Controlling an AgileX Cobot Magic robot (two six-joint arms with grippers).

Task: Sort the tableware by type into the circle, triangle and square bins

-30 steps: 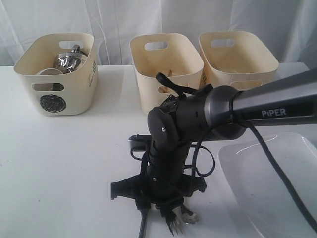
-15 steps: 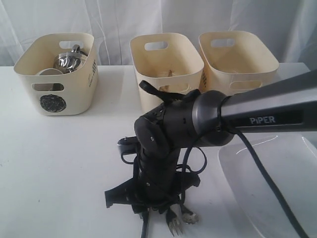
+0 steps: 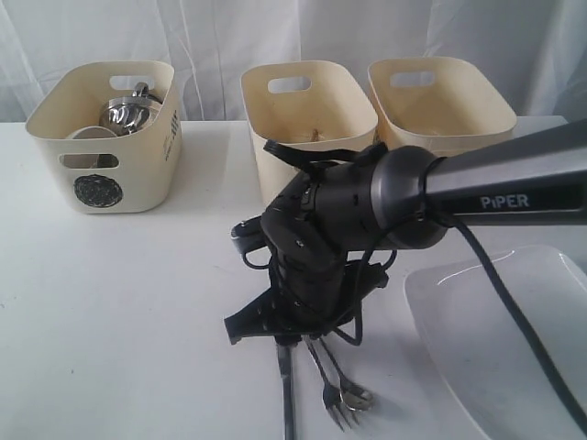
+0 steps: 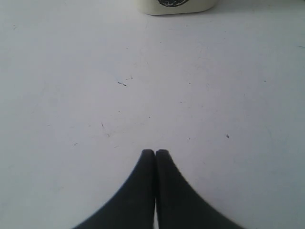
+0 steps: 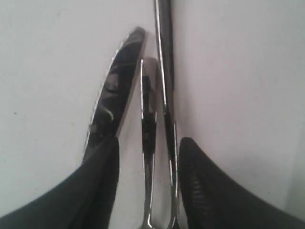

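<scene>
A knife (image 3: 287, 394), a fork (image 3: 328, 396) and a spoon (image 3: 357, 397) lie side by side at the table's front edge. My right gripper (image 3: 298, 341) hangs over their far ends, pointing down. In the right wrist view it (image 5: 148, 140) stands open astride the steel cutlery (image 5: 148, 105), with gaps between the pieces. My left gripper (image 4: 155, 151) is shut on nothing above bare table and is out of the exterior view. Steel mugs (image 3: 128, 110) and a white bowl (image 3: 87, 134) sit in the circle-marked bin (image 3: 105, 179). The large white plate (image 3: 495, 339) lies at the front right.
Two more cream bins stand at the back, the middle one (image 3: 307, 101) just behind my right arm and another (image 3: 440, 105) to its right. The marks on their fronts are hidden. The circle bin's base (image 4: 176, 5) shows ahead of my left gripper.
My right arm has risen and drawn back from the table's front edge, uncovering more of the knife, fork and spoon. The cutlery has shifted a little to the right. The left gripper's view gives no earlier frame.
</scene>
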